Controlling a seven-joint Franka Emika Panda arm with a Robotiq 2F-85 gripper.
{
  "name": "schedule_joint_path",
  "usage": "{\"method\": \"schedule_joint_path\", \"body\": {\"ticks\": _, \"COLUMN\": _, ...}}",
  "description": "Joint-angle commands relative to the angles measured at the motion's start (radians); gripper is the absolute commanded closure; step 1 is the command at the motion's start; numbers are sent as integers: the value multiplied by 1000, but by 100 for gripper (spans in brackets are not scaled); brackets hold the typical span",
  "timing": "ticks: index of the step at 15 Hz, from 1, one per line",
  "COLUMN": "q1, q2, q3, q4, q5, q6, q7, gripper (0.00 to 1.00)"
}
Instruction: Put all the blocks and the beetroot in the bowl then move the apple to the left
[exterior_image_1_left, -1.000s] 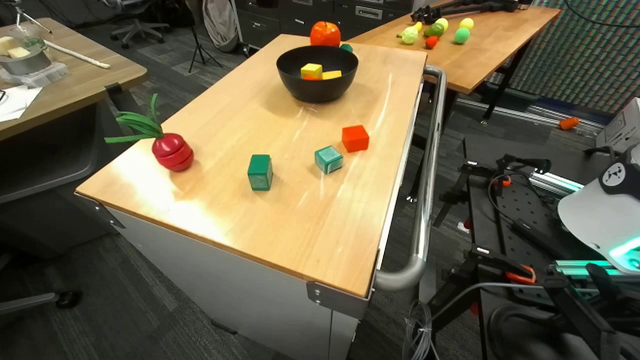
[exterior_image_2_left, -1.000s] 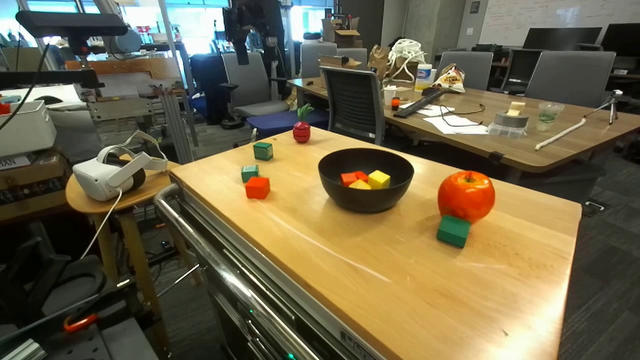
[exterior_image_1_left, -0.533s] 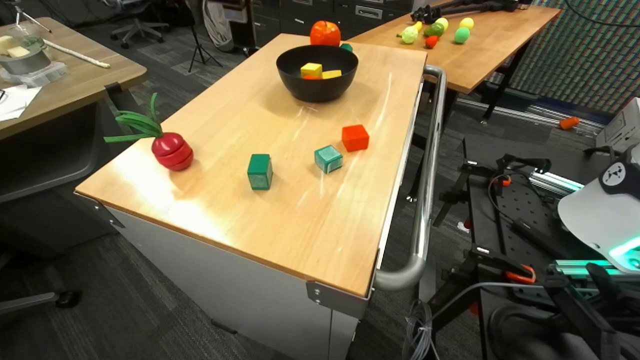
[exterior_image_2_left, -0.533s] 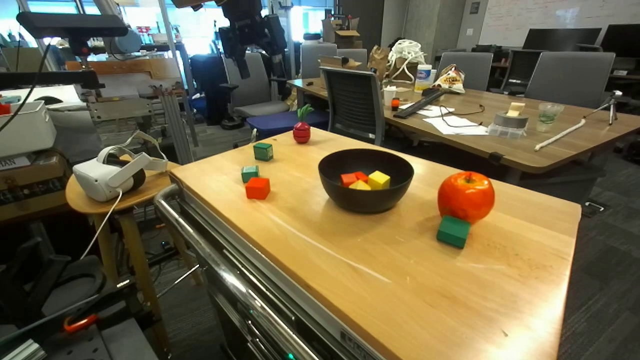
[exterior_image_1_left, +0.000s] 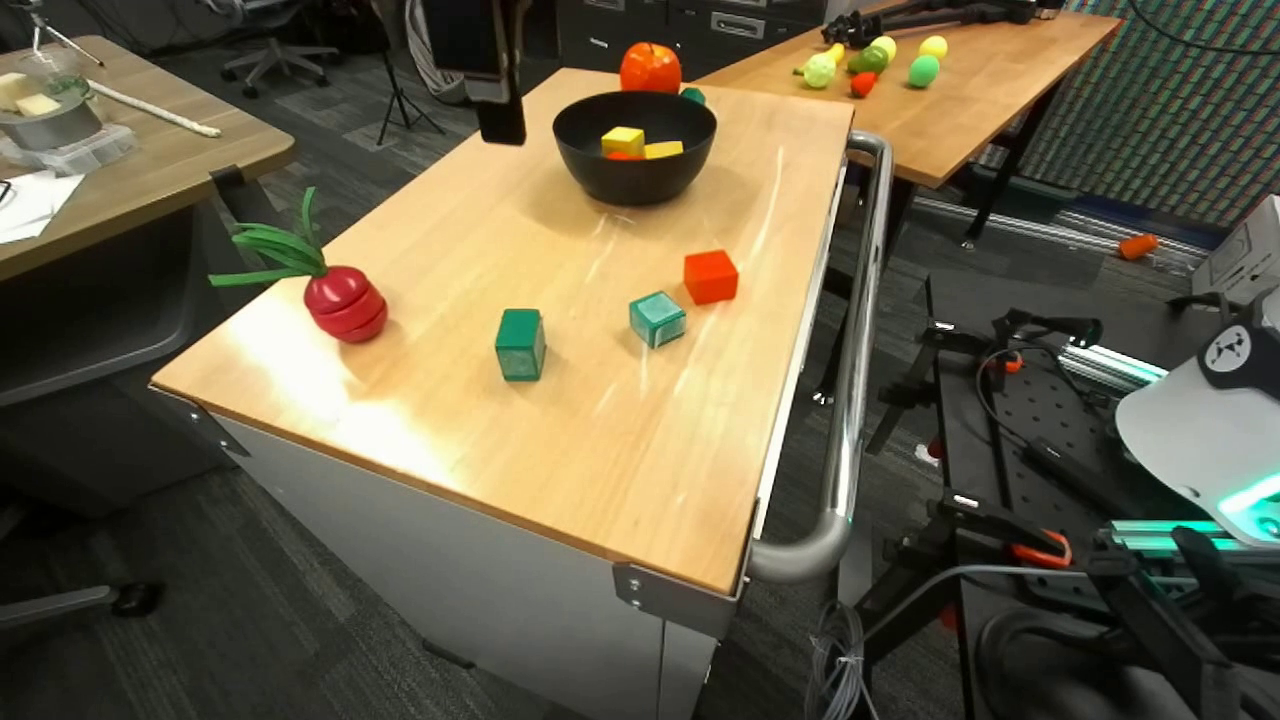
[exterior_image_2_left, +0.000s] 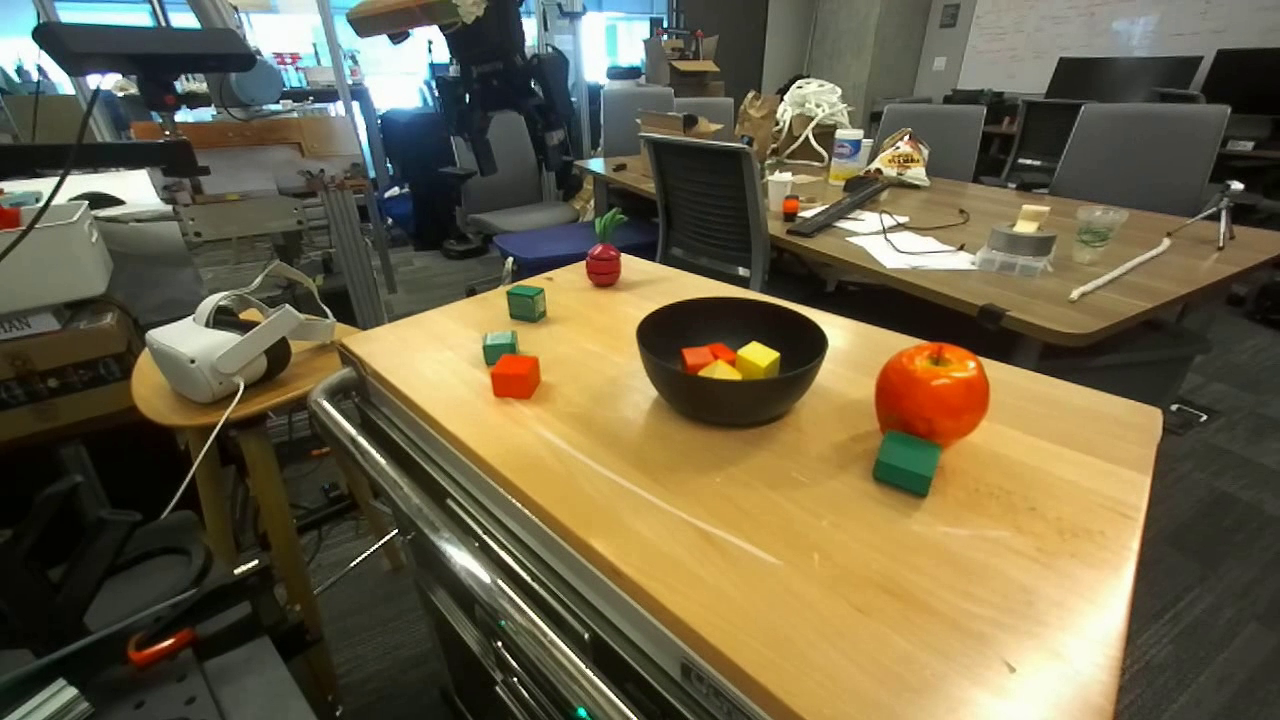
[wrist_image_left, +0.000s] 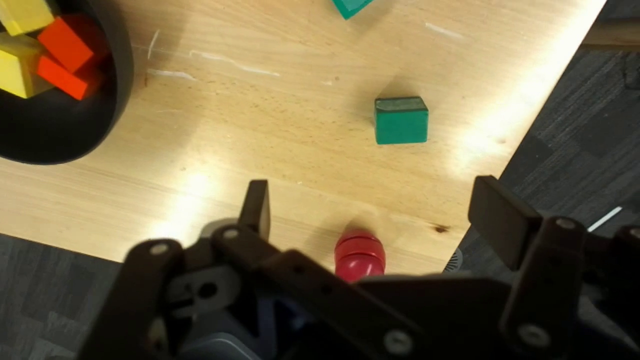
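Note:
My gripper (wrist_image_left: 378, 212) (exterior_image_2_left: 520, 140) is open and empty, held above the table. In an exterior view it hangs high beyond the beetroot. The dark-red beetroot (wrist_image_left: 359, 255) shows between and below the fingers in the wrist view, its leaves hidden there; it stands at a table corner (exterior_image_1_left: 345, 303). The black bowl (exterior_image_2_left: 730, 402) holds yellow (exterior_image_2_left: 758, 360) and red-orange blocks (exterior_image_2_left: 697, 360). Outside it lie a green block (wrist_image_left: 401, 125), a second green block (exterior_image_1_left: 657, 319) and a red-orange block (exterior_image_1_left: 711, 277). A third green block (exterior_image_2_left: 907, 462) touches or nearly touches the apple (exterior_image_2_left: 932, 392).
A metal rail (exterior_image_1_left: 865, 330) runs along one table side. Another table with toy fruits (exterior_image_1_left: 923, 70) stands beyond. A wooden desk (exterior_image_2_left: 1060, 300) and a chair (exterior_image_2_left: 705, 205) stand near the table. A stool (exterior_image_2_left: 160, 395) bears a white headset.
My gripper has moved lower in an exterior view, and one finger has come into sight at the top of an exterior view. The blocks, beetroot, bowl and apple have not moved.

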Motion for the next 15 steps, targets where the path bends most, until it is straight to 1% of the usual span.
{"method": "schedule_joint_path", "body": {"ticks": 1, "q1": 11, "q2": 40, "q3": 1, "q4": 11, "q5": 50, "q6": 34, "q7": -95, "gripper": 0}}
{"method": "schedule_joint_path", "body": {"ticks": 3, "q1": 8, "q2": 82, "q3": -4, "q4": 26, "q5": 71, "q6": 51, "q7": -75, "gripper": 0}}
{"method": "schedule_joint_path", "body": {"ticks": 8, "q1": 3, "q2": 196, "q3": -28, "q4": 56, "q5": 70, "q6": 78, "q7": -24, "gripper": 0}}
{"method": "schedule_joint_path", "body": {"ticks": 15, "q1": 12, "q2": 317, "q3": -29, "q4": 98, "q5": 121, "q6": 80, "q7": -36, "gripper": 0}}
